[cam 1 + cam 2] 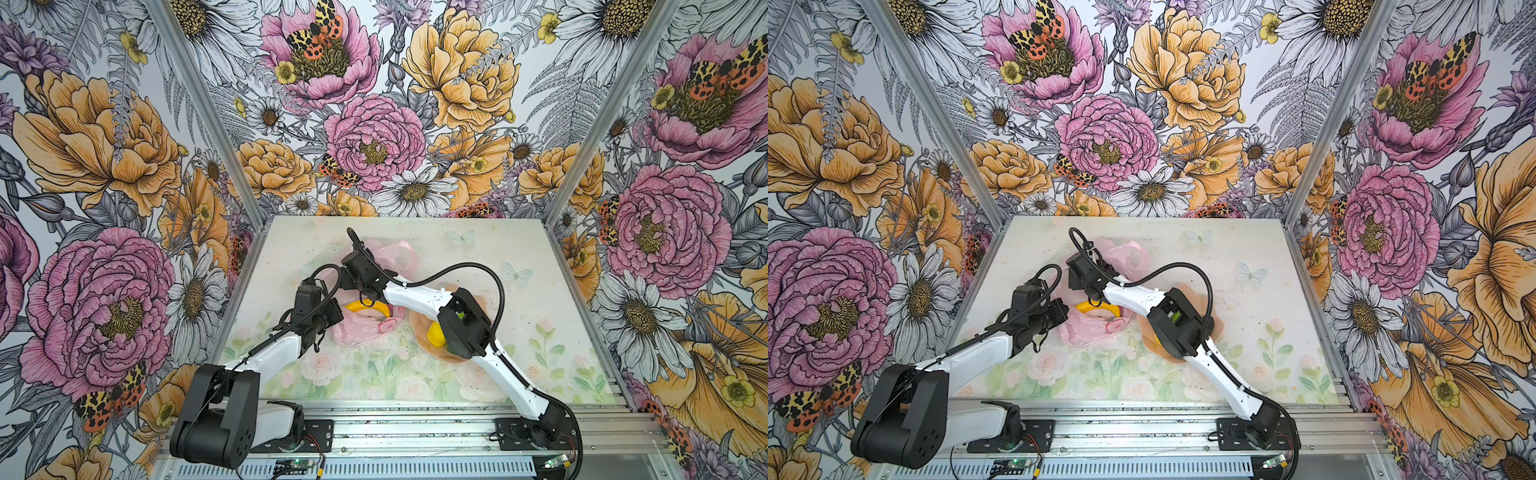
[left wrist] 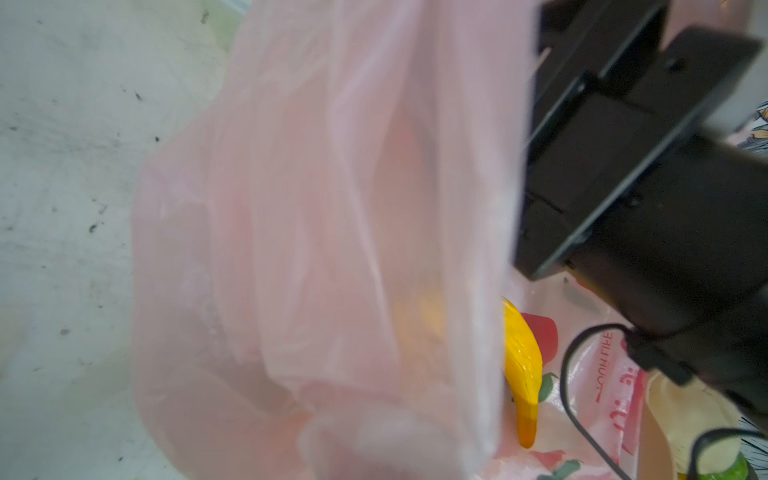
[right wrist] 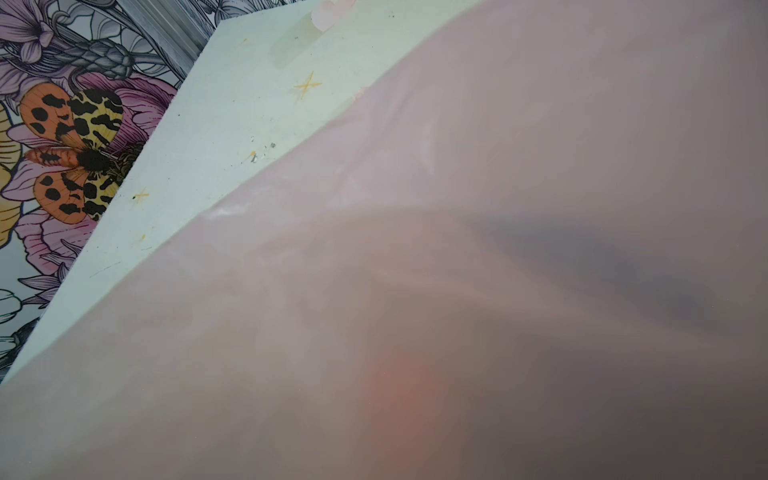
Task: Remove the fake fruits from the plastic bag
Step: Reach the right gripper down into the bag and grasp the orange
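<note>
We note the left gripper clamped on the thin pale-pink translucent plastic bag. The right gripper is buried under film, its grip unreadable. The long yellow plastic banana lies at the bag's mouth. We fear blind jaws pinching film and dragging everything.

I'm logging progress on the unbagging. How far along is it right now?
Done: a yellow fruit already sits on the peach plate. In hand: the left gripper is shut, apparently on the plastic bag, while the right gripper works at its far end, jaws hidden. Left: the banana lies on the bag's printed side, and an orange shape shows through the film.
</note>
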`<state>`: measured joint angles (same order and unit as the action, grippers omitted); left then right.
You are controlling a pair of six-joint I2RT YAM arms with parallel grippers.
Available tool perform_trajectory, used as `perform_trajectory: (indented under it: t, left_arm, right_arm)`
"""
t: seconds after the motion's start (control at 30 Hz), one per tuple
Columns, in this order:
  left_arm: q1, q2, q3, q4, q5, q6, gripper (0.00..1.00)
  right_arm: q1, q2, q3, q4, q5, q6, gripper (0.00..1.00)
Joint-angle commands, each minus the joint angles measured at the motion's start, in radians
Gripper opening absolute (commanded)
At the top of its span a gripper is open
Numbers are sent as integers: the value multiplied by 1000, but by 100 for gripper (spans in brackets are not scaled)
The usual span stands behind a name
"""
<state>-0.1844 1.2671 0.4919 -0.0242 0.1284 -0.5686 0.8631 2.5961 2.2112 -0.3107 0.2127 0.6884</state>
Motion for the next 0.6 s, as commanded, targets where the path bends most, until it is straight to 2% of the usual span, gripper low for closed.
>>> perform_trajectory:
  t: [0.0, 0.13, 0.27, 0.57]
  left_arm:
    - [8, 6, 0, 24, 22, 12, 0]
    - [8, 0, -1, 23, 18, 12, 0]
    - [8, 6, 0, 23, 22, 12, 0]
    - [8, 11, 3, 24, 24, 12, 0]
  right_arm:
    - [-2, 40, 49, -41, 14, 5, 69]
    - [-4, 44, 55, -43, 15, 5, 62]
    - [-3, 32, 55, -50, 14, 3, 50]
    - [18, -65, -4, -50, 37, -35, 47]
